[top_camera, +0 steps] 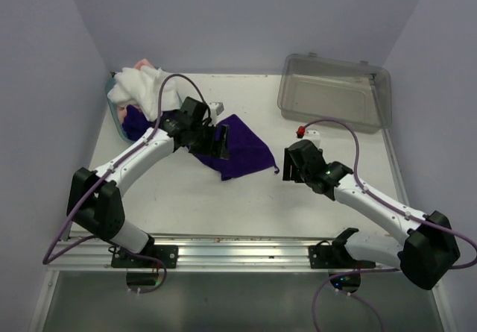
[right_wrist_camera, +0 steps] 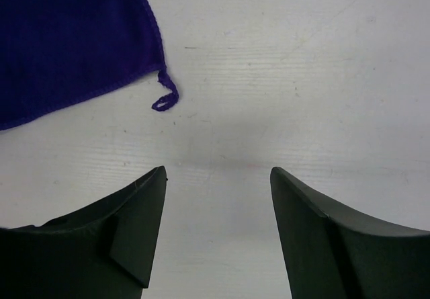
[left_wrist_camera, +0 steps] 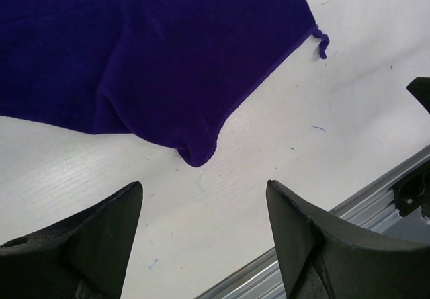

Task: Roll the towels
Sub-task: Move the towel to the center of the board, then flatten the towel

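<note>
1. One table [top_camera: 186,205] carries everything; two arms are bolted at its near edge.
2. One dark purple towel [top_camera: 242,153] lies loosely spread and rumpled, unrolled, near the middle of the table, slightly toward the far edge.
3. One white towel [top_camera: 141,92] is heaped in the far left corner, spilling over one teal basket [top_camera: 112,112].
4. One peach-pink towel [top_camera: 144,65] peeks out at the far side of that heap.
5. More dark purple cloth [top_camera: 134,124] shows under the white heap. I cannot tell whether it is a second purple towel.
6. Left gripper [left_wrist_camera: 203,185]: its two fingers stand wide apart and hold nothing. It is over the left part of the spread purple towel, and the left wrist view shows bare table between the fingers and a folded edge of the towel just beyond the tips.
7. Right gripper [right_wrist_camera: 218,171]: its two fingers are also well apart and empty, over bare table just beside the towel's right corner, not touching it.
8. One small thread loop [right_wrist_camera: 164,97] hangs from that corner.
9. One clear grey bin [top_camera: 335,89] sits in the far right corner.
10. One small red object [top_camera: 302,131] lies near the bin's near edge.
</note>
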Motion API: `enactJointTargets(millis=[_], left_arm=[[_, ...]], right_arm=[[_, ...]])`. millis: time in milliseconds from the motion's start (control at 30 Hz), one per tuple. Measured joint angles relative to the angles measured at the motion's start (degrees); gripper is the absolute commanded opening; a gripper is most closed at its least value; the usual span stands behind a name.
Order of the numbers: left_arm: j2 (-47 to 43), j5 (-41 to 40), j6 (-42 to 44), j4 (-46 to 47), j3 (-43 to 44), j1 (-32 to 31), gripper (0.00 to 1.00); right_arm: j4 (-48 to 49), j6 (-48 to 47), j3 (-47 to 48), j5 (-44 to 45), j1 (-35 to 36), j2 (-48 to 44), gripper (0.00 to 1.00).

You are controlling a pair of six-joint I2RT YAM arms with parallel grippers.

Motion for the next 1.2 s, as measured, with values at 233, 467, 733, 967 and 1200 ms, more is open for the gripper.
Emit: enactJointTargets(millis=[233,467,733,967,1200], left_arm=[[-3.48,-6.29,-3.65,0.26,0.09,-0.07,0.72],[-6.75,-15.39,-9.79,1.40,-3.61,6.71,0.77],[2.01,-25.27,-11.10,7.69,-3.28,11.43,0.74],[7.52,-29.16,-11.32,12.39,-3.28,11.47,0.66],[7.87,-29.77,-12.46,19.74,-4.72,11.47,0.55]], right_arm=[[0.48,-0.46,6.82,-1.73,0.00,5.05,0.74],[1.57,-1.75,13.16,-5.88,0.00,14.95,0.79],[1.81,-1.97,13.64,-7.65,0.00,15.76,0.80],[1.77,-2.03,13.64,-7.63,0.00,15.76,0.82],[1.77,-2.01,13.64,-8.04,0.00,15.76,0.82]])
